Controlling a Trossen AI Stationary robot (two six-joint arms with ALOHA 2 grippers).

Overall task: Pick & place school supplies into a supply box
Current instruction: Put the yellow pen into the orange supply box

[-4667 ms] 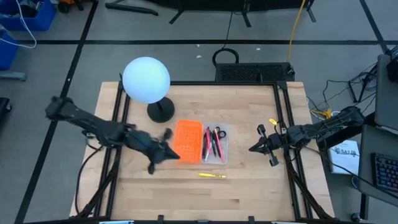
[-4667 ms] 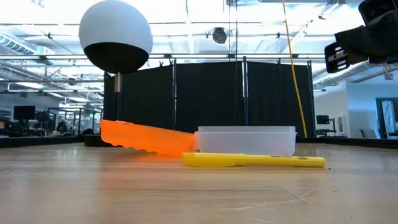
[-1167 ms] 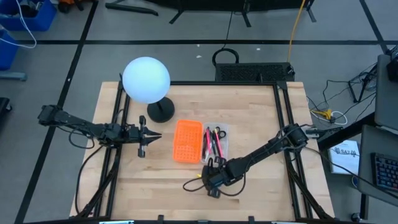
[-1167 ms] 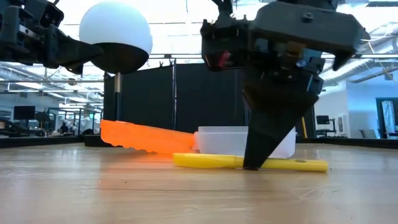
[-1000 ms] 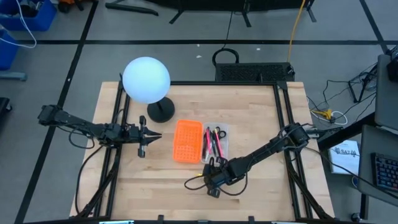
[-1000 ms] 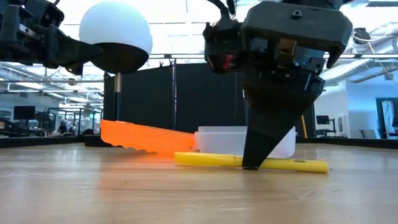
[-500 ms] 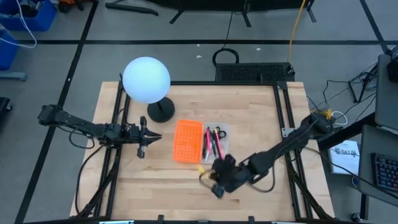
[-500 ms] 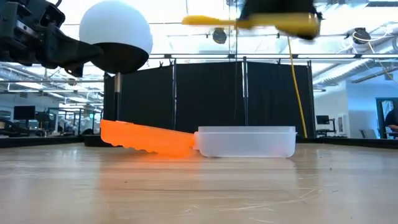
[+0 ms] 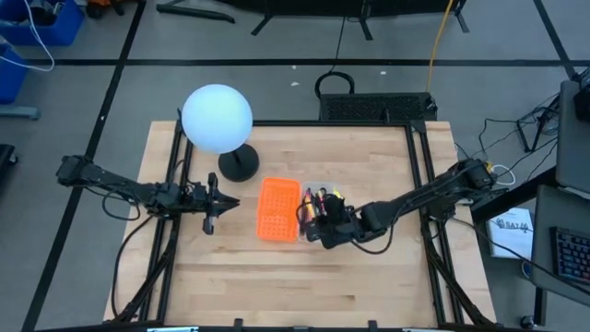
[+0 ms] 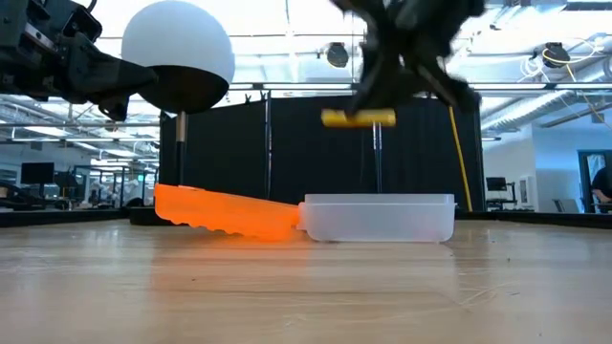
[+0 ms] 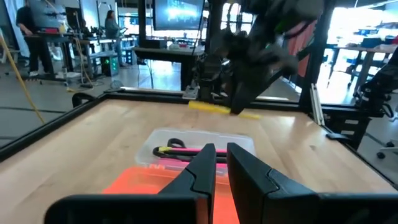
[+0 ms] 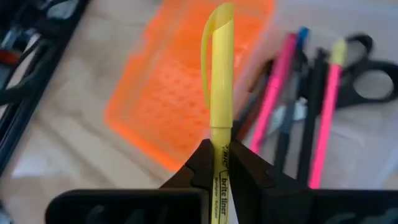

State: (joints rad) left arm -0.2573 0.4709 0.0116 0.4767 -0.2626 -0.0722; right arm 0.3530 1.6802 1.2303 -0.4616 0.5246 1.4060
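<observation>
My right gripper hangs over the clear supply box and is shut on a yellow highlighter. The box's orange gridded lid lies open beside it, toward the table's left. Inside the box lie pink pens, dark pens and black-handled scissors. My left gripper waits partly open above the table's left side, pointing at the box. My right gripper pinches the yellow highlighter by its printed barrel between the two fingers. The fingers come from above and lie across it. The highlighter is lifted clear and lies about level above the box, its cap end toward the table's far edge.
A white globe lamp on a black base stands at the far left of the table, behind the lid. Bare wood lies along the near edge and to the right of the box.
My right gripper, shut on the highlighter that lay on the table near the box, raised it clear, then carried it toward the far edge over the box and came lower. The highlighter has turned about and now shows shorter in the low view.
</observation>
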